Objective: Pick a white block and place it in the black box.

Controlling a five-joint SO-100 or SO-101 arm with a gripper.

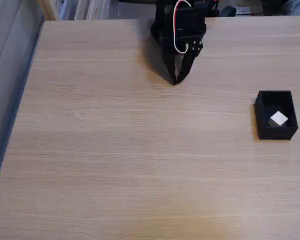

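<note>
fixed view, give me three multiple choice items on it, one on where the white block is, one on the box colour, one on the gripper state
1. Where is the white block?
A. inside the black box
B. on the table beside the box
C. between the gripper fingers

2. What colour is the box?
A. white
B. black
C. blue

3. How does the gripper stand?
A. wide open over the box
B. shut on the block
C. fingers together, holding nothing

Answers: 1 A, the cube lies within the box walls. 2 B, its walls are matte black. 3 C, the fingertips meet in a point at the far side of the wooden table, away from the box.
</note>
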